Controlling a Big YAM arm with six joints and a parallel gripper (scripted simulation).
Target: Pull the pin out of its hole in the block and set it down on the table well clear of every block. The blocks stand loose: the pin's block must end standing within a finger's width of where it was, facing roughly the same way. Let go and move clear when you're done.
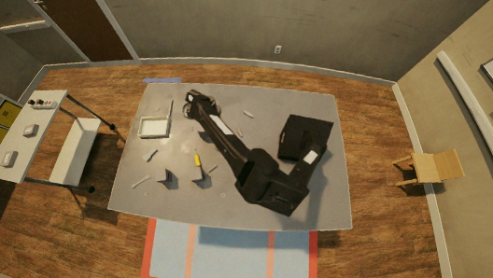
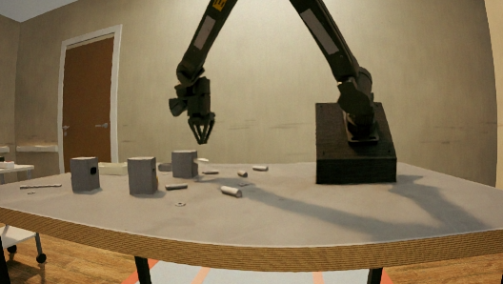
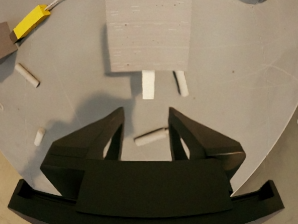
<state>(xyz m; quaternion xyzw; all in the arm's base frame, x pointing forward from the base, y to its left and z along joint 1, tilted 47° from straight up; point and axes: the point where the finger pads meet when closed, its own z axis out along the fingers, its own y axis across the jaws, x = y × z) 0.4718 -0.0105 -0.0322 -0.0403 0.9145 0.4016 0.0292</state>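
Observation:
In the wrist view a grey block (image 3: 148,39) lies straight ahead of my gripper (image 3: 146,113). A short white pin (image 3: 148,84) sticks out of the block's near side. A second small white peg (image 3: 180,83) lies beside it on the table. My gripper is open and empty, hanging well above the table over the farthest of three grey blocks (image 2: 185,163) in the side view (image 2: 201,135). At the wrist view's left edge a yellow pin (image 3: 32,20) sticks out of another block (image 3: 5,39); it also shows from above (image 1: 197,159).
Two more grey blocks (image 2: 85,173) (image 2: 142,175) stand toward the table's front left. Several loose white pegs (image 2: 231,192) and a washer (image 2: 182,204) lie around them. A white tray (image 1: 154,126) sits at the left. The black base box (image 2: 354,145) stands at the right.

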